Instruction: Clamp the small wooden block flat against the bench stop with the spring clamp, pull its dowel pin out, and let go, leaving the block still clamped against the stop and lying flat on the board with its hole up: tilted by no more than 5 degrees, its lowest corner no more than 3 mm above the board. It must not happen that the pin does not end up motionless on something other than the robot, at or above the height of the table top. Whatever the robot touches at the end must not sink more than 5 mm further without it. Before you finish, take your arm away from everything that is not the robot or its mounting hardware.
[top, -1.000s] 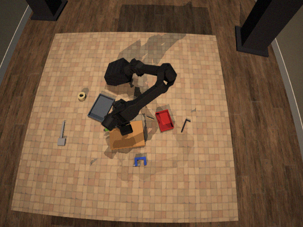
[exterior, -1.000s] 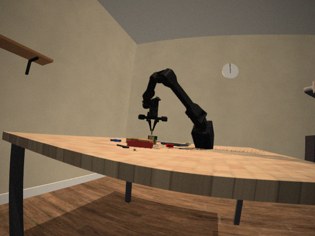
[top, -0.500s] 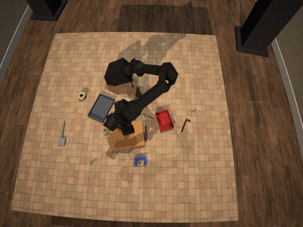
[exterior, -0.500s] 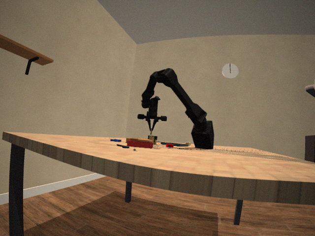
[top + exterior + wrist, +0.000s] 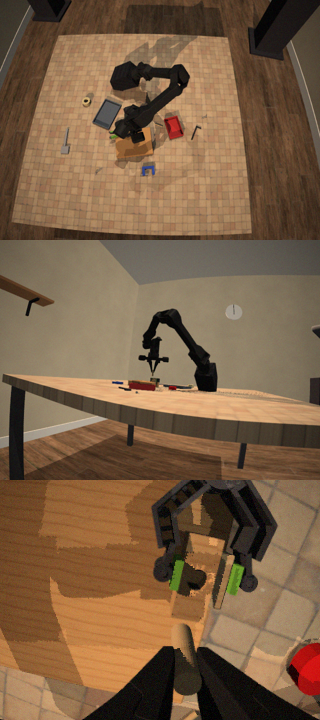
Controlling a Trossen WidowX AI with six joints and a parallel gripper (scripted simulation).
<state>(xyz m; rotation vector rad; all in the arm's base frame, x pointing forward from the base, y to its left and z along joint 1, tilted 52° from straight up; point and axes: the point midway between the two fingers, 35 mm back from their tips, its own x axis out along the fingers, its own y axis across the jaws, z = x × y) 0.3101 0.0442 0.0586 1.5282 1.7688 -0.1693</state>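
My gripper [image 5: 184,656] is shut on the pale dowel pin [image 5: 186,656] and holds it above the board, clear of the block. In the wrist view the small wooden block [image 5: 194,576] lies on the wooden board [image 5: 100,574] with its dark hole facing up. The black spring clamp [image 5: 216,507] with green jaw pads grips the block near the board's edge. A pale strip [image 5: 222,582] stands along the block's right side. From the side view, the fingertips [image 5: 152,372] hang a little above the block [image 5: 153,381]. The overhead view shows the board [image 5: 133,145] under my wrist.
A red tray [image 5: 173,127] stands right of the board and a grey tray [image 5: 107,113] to its upper left. A blue bracket [image 5: 148,170], a black hex key [image 5: 194,133], a tape roll [image 5: 86,101] and a scraper [image 5: 65,143] lie around.
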